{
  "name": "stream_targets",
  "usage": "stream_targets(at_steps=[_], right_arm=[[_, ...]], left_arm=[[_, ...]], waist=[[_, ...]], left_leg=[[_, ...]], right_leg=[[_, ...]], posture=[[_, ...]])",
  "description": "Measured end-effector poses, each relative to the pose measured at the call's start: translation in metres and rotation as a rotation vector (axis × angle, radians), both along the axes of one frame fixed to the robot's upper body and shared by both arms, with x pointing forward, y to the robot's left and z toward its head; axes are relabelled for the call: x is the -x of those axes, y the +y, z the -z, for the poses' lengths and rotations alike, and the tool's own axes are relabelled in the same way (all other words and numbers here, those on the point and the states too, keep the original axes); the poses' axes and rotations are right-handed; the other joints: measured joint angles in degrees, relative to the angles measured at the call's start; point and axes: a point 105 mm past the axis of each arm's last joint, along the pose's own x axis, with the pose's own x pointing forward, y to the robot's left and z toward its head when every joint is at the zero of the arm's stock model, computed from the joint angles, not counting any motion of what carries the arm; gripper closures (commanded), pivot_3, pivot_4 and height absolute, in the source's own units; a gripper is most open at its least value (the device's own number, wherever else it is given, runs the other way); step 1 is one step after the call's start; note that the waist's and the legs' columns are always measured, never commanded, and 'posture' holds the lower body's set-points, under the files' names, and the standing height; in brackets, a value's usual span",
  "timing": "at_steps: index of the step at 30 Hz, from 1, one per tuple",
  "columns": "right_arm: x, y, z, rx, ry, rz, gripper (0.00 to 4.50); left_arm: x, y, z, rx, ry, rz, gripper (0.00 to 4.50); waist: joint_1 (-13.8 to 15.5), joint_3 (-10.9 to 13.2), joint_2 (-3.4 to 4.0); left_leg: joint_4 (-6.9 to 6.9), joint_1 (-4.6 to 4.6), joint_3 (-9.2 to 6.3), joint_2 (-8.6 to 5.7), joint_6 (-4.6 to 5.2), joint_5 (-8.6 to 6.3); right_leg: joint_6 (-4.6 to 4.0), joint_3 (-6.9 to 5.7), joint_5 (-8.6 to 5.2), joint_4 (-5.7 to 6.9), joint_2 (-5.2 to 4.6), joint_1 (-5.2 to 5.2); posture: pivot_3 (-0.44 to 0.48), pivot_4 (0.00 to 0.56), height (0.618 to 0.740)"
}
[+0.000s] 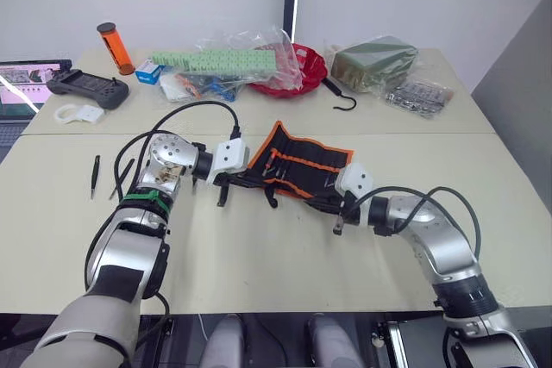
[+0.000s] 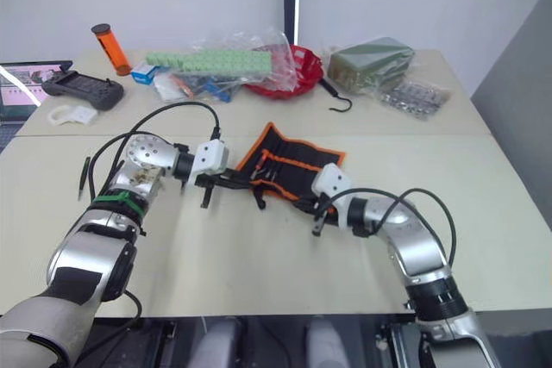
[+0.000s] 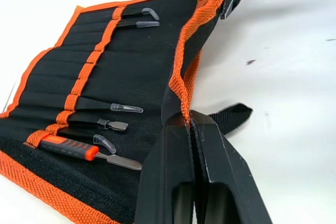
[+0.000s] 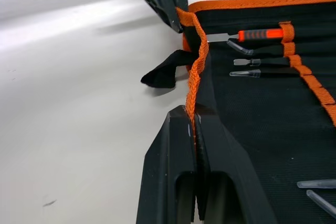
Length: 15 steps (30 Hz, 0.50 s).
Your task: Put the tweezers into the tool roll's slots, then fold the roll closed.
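The tool roll (image 1: 304, 164) lies partly open at mid-table, black with orange trim. My left gripper (image 1: 235, 180) is shut on its near orange edge (image 3: 185, 103). My right gripper (image 1: 335, 206) is shut on the same edge further along (image 4: 192, 109), and the edge is lifted between them. Several tweezers (image 3: 107, 107) sit in the slots (image 3: 63, 72), with capped tips showing. An orange-handled tool (image 3: 68, 148) is slotted beside them. The black strap (image 4: 163, 75) trails on the table. Two slim tweezers (image 1: 95, 176) lie loose on the table, left of my left arm.
Along the back stand a red bowl (image 1: 304, 71), a black hook (image 1: 341, 98), plastic bags with green strips (image 1: 226, 61), a green package (image 1: 374, 61), an orange tube (image 1: 115, 47), a black controller (image 1: 86, 88) and a laptop (image 1: 24, 85). A white piece (image 1: 78, 113) lies at the left.
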Motion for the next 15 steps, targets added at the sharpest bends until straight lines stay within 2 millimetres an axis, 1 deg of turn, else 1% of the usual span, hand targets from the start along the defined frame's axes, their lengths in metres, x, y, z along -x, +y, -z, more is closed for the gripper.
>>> stream_targets(at_steps=[4,5,8,11,15], right_arm=[[0.012,0.000,0.014,0.004,0.074,-0.024,4.50],[0.014,-0.001,0.017,0.015,0.082,-0.030,4.50],[0.021,0.000,0.022,0.050,0.074,-0.062,4.50],[0.028,0.002,0.030,0.063,0.095,-0.086,3.61],[0.032,-0.006,0.033,0.097,0.116,-0.095,2.26]], left_arm=[[0.026,0.006,0.032,-0.052,0.043,0.073,4.49],[0.031,0.007,0.035,-0.054,0.046,0.085,4.49],[0.039,0.011,0.031,-0.095,-0.005,0.132,4.49],[0.046,0.014,0.033,-0.136,-0.035,0.160,4.50],[0.050,0.013,0.034,-0.175,-0.051,0.187,4.50]], waist=[[-0.10,0.00,0.00],[-0.07,0.00,0.00],[0.05,0.00,-0.01],[0.12,0.00,0.00],[0.18,0.00,-0.01]], left_leg=[[-0.01,0.01,-0.02,0.02,0.01,-0.01],[0.00,0.01,-0.02,0.02,0.01,0.00],[0.04,0.05,-0.02,0.01,0.01,0.00],[0.04,0.07,-0.02,0.01,0.01,0.00],[0.08,0.07,-0.01,0.01,0.01,0.00]], right_leg=[[-0.01,0.00,0.00,0.01,0.02,-0.02],[-0.01,0.00,0.00,0.02,0.02,-0.01],[0.00,0.00,0.00,0.00,0.01,0.05],[0.01,0.01,0.00,-0.02,0.00,0.07],[0.01,0.00,0.00,-0.02,0.01,0.07]], posture=[[0.000,0.150,0.740],[0.000,0.150,0.740],[0.000,0.150,0.740],[0.000,0.150,0.740],[0.000,0.150,0.740]])
